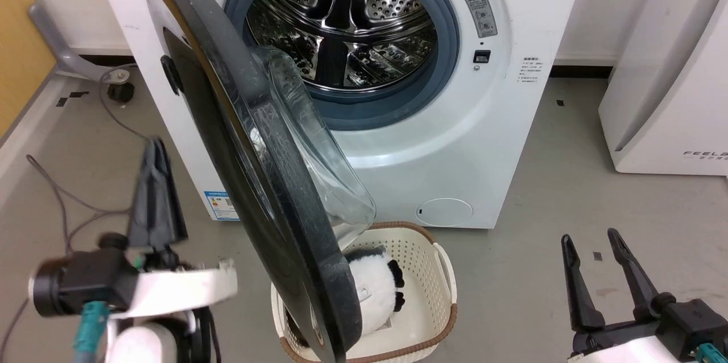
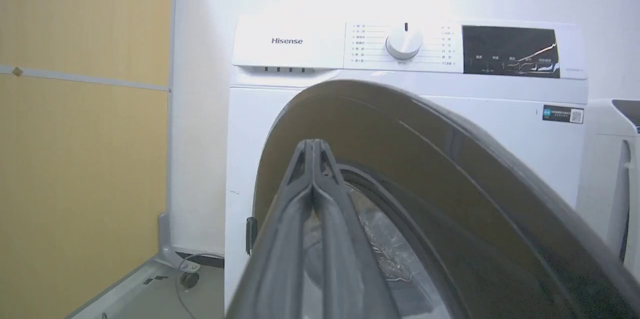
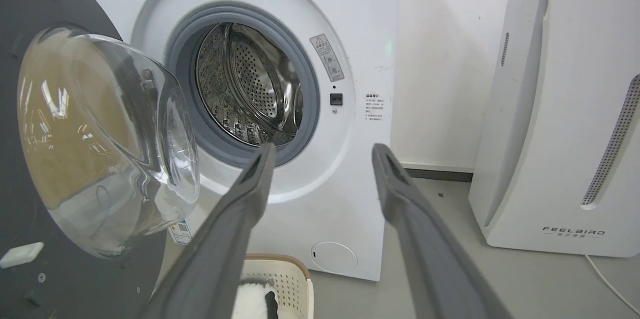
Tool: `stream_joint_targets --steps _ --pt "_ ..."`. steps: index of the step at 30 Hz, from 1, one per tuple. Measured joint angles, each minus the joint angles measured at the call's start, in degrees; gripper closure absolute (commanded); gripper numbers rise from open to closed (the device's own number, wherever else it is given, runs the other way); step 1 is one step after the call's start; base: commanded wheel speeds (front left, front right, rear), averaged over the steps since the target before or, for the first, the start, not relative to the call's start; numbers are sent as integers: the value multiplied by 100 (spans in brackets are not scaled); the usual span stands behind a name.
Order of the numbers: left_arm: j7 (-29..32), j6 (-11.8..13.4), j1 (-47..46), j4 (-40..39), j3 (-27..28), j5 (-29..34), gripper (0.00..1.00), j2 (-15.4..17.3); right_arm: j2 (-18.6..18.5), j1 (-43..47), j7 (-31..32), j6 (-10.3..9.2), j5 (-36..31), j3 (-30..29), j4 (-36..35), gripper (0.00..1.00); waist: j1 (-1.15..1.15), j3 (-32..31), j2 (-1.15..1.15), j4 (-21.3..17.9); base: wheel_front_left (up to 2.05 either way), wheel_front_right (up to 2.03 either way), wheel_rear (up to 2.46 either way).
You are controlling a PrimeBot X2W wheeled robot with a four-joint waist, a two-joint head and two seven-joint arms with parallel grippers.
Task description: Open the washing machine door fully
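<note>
- The right pincer (image 3: 322, 151) holds its two long dark fingers spread wide, with nothing between them.
- Beyond the fingertips stands the white washing machine (image 3: 350, 19). Its perforated steel drum (image 3: 245, 89) is exposed inside a grey gasket (image 3: 179, 59), just above the left fingertip.
- To the pincer's left, the washing machine door (image 3: 105, 139) is swung out, its black inner face and bulging clear glass bowl turned this way.
- Under the left finger, a cream basket (image 3: 287, 279) on the floor (image 3: 540, 284) holds a white and black plush toy (image 3: 250, 304).
- Low between the fingers is a small round flap (image 3: 334, 257).
- To the pincer's right stands a white FEELBIRD appliance (image 3: 560, 109).
</note>
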Motion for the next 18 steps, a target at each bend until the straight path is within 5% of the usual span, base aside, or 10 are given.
stream_joint_targets --steps 18 --pt "0 -286 -332 -1506 -1735 76 100 -3 1 1 0 0 1 -8 5 0 0 -50 0 127 0 0 0"
